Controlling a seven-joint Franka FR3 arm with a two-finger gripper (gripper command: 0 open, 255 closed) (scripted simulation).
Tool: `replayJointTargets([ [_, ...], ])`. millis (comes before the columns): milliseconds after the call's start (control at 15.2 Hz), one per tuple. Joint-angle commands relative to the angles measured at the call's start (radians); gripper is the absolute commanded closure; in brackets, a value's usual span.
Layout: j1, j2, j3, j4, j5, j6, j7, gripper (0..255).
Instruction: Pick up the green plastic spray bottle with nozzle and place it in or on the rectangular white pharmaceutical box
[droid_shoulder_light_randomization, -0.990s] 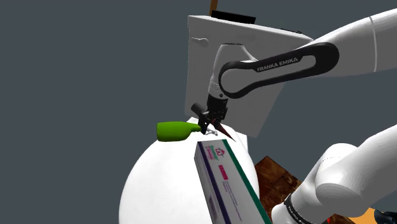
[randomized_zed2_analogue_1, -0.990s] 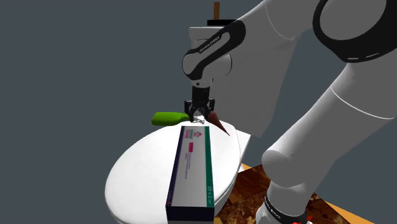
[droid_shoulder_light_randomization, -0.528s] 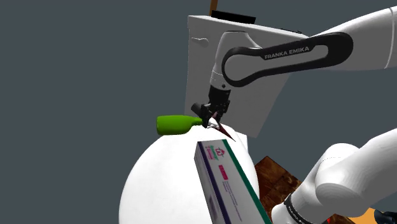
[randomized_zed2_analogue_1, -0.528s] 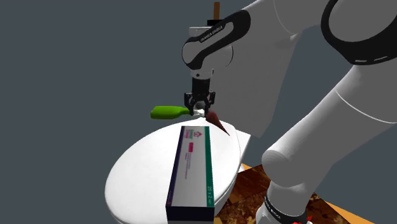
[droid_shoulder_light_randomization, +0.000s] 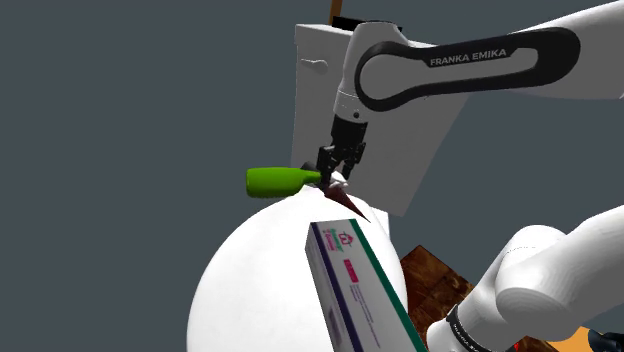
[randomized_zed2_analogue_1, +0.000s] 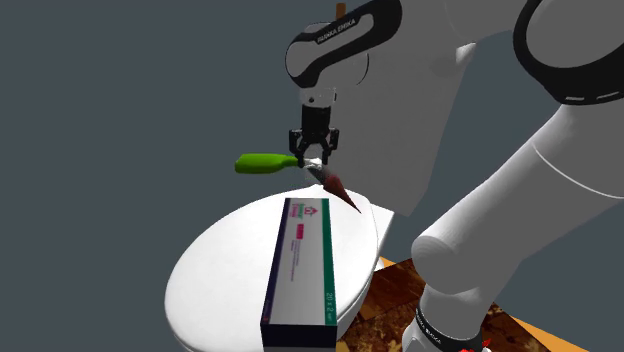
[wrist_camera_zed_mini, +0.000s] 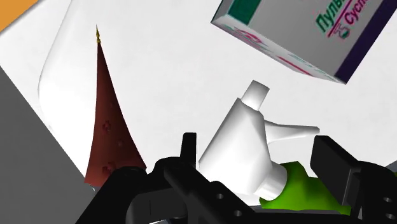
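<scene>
Up goes the white arm (droid_shoulder_light_randomization: 470, 65) since a second ago, and the bottle has gone up with it, so it now hangs clear of the toilet lid (droid_shoulder_light_randomization: 250, 300). The lid is big, white and shut, with the tank (droid_shoulder_light_randomization: 315, 90) behind it. On the lid lies the long white box (droid_shoulder_light_randomization: 360, 290) with a green edge and a pink mark.

The green spray bottle (droid_shoulder_light_randomization: 278, 182) is on its side in the air, near the box's far end but not over it. A dark red cone (droid_shoulder_light_randomization: 352, 207) lies just below the gripper (droid_shoulder_light_randomization: 335, 178).

In the wrist view the white nozzle (wrist_camera_zed_mini: 245, 149) sits between the black fingers (wrist_camera_zed_mini: 347, 168), which pinch the bottle by its neck.

The bottle looks light, hard and smooth. I think it could slip or swing, since its fat green end sticks out far to one side. It is round, so it may roll off the box's thin top if laid there.
</scene>
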Motion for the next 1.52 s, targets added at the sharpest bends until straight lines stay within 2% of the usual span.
replayJointTargets([
  [0, 0.0, -0.006, -0.001, 0.02, -0.001, -0.026, 0.003, 255],
  [66, 0.0, -0.008, -0.001, 0.026, -0.001, -0.034, 0.004, 255],
  [726, 0.074, -0.414, 0.047, -0.259, 0.073, -0.144, 0.084, 255],
  [1452, 0.215, -0.875, 0.136, -0.435, 0.195, -0.41, 0.253, 255],
])
